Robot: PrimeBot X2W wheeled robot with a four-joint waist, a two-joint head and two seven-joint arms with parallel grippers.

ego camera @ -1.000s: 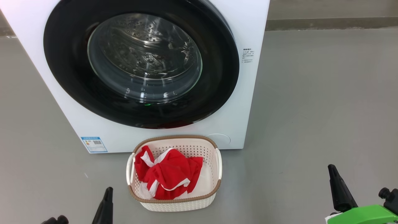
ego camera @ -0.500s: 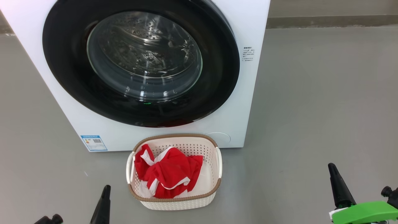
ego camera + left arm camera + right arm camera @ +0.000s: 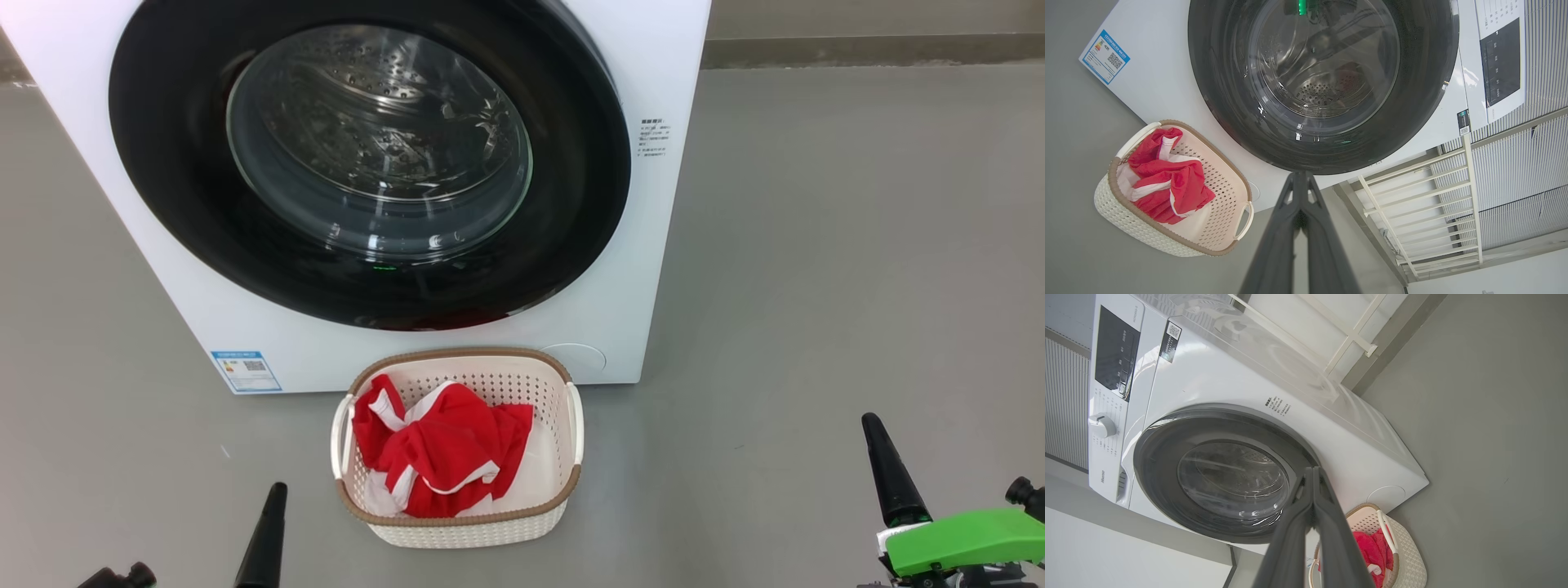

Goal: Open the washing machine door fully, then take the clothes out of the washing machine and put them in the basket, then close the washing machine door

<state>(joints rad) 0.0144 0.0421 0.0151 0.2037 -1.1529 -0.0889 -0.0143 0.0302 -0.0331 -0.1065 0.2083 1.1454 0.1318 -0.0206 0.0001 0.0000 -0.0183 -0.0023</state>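
Both hands idle, low and empty: left hand and right hand pinched fully closed. Red clothes fill the basket (parked under the washing machine door for a short carry), and the door sits flush against the washing machine. Looks finished.

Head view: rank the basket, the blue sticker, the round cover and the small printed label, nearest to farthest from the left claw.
1. The basket, on the floor just right of the left claw.
2. The blue sticker, ahead, low on the washing machine front's left.
3. The round cover, low right, behind the basket.
4. The printed label, high right.
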